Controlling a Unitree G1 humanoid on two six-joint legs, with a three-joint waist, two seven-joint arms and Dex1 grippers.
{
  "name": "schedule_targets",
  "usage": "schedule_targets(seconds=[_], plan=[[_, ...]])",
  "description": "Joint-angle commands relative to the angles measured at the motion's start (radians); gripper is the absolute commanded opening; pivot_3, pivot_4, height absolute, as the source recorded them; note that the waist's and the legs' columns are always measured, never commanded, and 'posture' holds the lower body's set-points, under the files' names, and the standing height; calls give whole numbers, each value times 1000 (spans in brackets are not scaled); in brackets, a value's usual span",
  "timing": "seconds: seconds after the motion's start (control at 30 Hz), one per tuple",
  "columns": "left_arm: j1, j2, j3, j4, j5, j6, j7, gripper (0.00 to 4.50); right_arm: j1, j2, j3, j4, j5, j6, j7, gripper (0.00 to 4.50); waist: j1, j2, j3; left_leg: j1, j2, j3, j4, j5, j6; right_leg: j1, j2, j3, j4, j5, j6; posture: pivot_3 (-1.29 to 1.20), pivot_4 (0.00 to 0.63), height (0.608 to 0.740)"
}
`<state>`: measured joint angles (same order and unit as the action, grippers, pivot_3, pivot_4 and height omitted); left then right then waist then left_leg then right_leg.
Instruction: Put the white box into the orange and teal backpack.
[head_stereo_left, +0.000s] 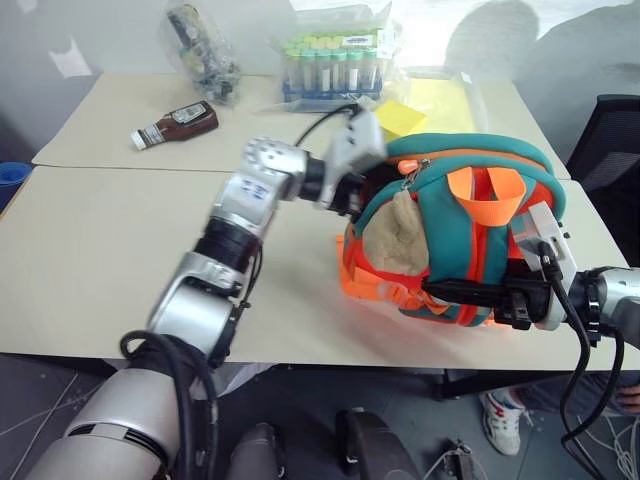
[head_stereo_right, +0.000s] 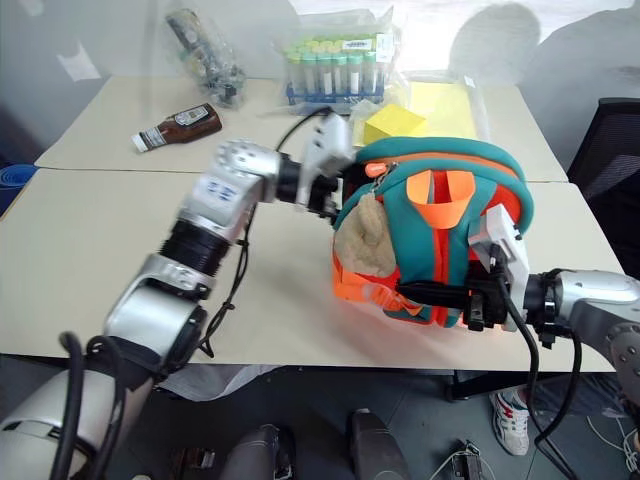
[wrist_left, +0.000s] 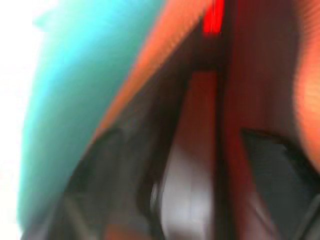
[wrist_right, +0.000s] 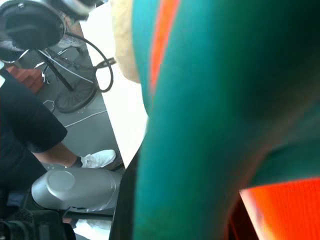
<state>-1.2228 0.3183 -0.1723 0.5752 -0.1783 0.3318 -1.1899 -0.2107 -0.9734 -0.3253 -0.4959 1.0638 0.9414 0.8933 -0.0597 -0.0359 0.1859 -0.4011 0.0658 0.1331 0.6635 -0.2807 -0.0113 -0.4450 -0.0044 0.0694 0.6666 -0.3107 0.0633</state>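
The orange and teal backpack (head_stereo_left: 455, 235) stands on the table (head_stereo_left: 120, 270), the right pincer (head_stereo_left: 470, 296) clenched on its near side, the left pincer (wrist_left: 200, 185) spread wide inside its top opening, where something pale, maybe the white box (wrist_left: 187, 192), lies, so the job looks nearly done.

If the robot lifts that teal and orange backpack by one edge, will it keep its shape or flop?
The orange and teal backpack is soft fabric that bulges and creases, so it would probably sag if lifted. The right gripper pinches its lower edge, which likely steadies it. Loose orange straps and the plush toy may swing or snag.
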Motion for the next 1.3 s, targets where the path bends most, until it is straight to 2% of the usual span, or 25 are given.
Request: schedule_targets(seconds=[0.03, 0.13, 0.23, 0.4, 0.47, 0.57, 0.7, 0.8, 0.9, 1.0, 1.1, 1.23, 1.3], plan=[[-1, 133, 114, -139, -149, 113, -154, 4220, 15, 5, -43, -35, 29, 1, -34, 0, -3, 0, 0, 0, 0, 0, 0, 0, 0, 0, 0, 0, 1, 0, 0, 0, 150, 740], [11, 212, 153, -194, -237, 198, -246, 4220, 14, 11, -36, -37, 39, -1, -57, 0, 3, 0, 0, 0, 0, -1, 1, 1, -2, 0, -1, -2, 1, -1, -1, 0, 150, 740], [43, 224, 172, -328, -306, 326, -204, 4220, 4, 20, -23, -37, 46, -3, -83, 0, 19, 0, 0, -2, -2, -4, 3, 1, -1, 1, -4, -6, 0, -1, 0, 0, 150, 740], [159, 166, 103, -592, -306, 431, -31, 4220, -21, 34, -6, -37, 61, 3, -117, 0, 32, 0, 0, -4, -2, -5, 5, 0, 1, 2, -5, -7, -1, -1, 0, 0, 150, 740], [188, 141, 38, -625, -223, 413, 62, 4220, -32, 38, -6, -41, 78, 7, -125, 0, 32, 0, 0, -4, -2, -5, 5, 0, 1, 2, -5, -7, 0, -1, 0, 0, 150, 740], [210, 80, -20, -635, -169, 393, 167, 4220, -48, 42, -10, -52, 121, 15, -142, 0, 29, 1, 0, -3, -3, -6, 5, 0, 1, 2, -4, -6, 0, -1, 0, 0, 150, 740], [218, -12, -21, -637, -192, 434, 253, 4220, -54, 46, -14, -57, 159, 18, -163, 0, 29, 1, 0, -3, -3, -6, 5, 0, 1, 2, -4, -6, 1, -1, 0, 0, 150, 740], [230, -28, -25, -634, -202, 425, 247, 3651, -54, 51, -14, -44, 161, 15, -186, 0, 28, 1, 0, -3, -2, -6, 4, 0, 1, 2, -3, -6, 0, -1, 0, 0, 150, 740], [212, -14, 11, -596, -221, 436, 244, 2745, -41, 50, -16, -34, 141, 7, -199, 0, 29, 1, 0, -3, -2, -6, 4, 1, 1, 2, -4, -6, 1, -1, 0, 0, 150, 740], [177, 47, 49, -539, -237, 425, 201, 1798, -19, 45, -29, -34, 134, 2, -200, 0, 28, 1, 0, -3, -3, -6, 4, 1, 1, 2, -4, -6, 1, -1, 0, 0, 150, 740], [105, 120, 119, -431, -273, 351, 109, 1161, 11, 42, -52, -29, 127, -2, -203, 0, 27, 1, 0, -3, -2, -6, 4, 1, 1, 2, -3, -7, 1, -1, 0, 0, 150, 740], [-14, 225, 100, -142, -166, 189, 67, 1032, 53, 40, -80, -31, 122, -10, -194, 0, 30, 1, 0, -3, -3, -6, 4, 1, 1, 2, -3, -7, 0, -1, 0, 0, 150, 740], [-23, 269, 54, -42, -121, 114, -10, 1030, 67, 40, -87, -33, 127, -14, -193, 0, 28, 2, -1, -3, -3, -5, 4, 1, 1, 2, -3, -7, -1, -1, 0, 0, 150, 740]])
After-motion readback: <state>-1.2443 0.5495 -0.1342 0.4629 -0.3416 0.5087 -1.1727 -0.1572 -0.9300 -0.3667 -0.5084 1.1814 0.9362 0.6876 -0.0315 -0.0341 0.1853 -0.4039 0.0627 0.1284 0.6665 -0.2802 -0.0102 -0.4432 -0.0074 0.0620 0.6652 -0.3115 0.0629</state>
